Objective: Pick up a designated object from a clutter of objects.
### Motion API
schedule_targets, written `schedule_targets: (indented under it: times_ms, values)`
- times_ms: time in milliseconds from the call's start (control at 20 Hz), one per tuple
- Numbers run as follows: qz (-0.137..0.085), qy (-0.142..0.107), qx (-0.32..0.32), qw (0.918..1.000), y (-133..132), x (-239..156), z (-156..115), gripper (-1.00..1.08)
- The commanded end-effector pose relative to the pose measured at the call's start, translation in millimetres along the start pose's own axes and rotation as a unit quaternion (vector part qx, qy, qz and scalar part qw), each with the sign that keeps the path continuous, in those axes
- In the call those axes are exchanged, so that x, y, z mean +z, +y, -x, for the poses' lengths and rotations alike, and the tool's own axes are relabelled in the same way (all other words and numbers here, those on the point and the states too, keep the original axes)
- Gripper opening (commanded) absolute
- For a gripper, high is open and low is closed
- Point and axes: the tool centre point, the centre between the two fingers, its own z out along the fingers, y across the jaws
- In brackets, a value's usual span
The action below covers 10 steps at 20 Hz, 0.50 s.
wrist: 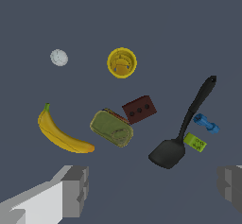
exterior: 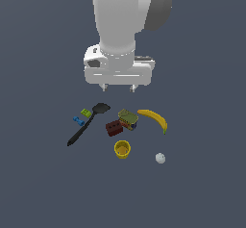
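The small pale white-grey ball [exterior: 160,158] lies alone on the floor, at the exterior view's right of the yellow cup [exterior: 122,149]; it also shows in the wrist view [wrist: 59,57]. My gripper [exterior: 118,87] hangs open and empty well above the clutter, behind the black spatula [exterior: 86,123] and the multicoloured can [exterior: 128,119]. In the wrist view the two fingers [wrist: 75,190] stand wide apart with nothing between them. The ball is far from the gripper, beyond the cup [wrist: 122,63].
A yellow banana [exterior: 154,120], a dark red brick [exterior: 114,128], a green brick [exterior: 85,112] and a blue bolt-shaped piece lie around the can. The floor is a plain dark grey surface.
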Motion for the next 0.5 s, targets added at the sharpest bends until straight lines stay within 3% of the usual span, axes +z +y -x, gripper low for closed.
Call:
schedule_targets:
  times_ms: [0, 450]
  values:
    - [0.000, 0.000, 0.000, 1.0000, 0.0, 0.0, 0.0, 1.00]
    - [-0.010, 0.024, -0.016, 0.9995, -30.4, -19.0, -7.4, 1.00]
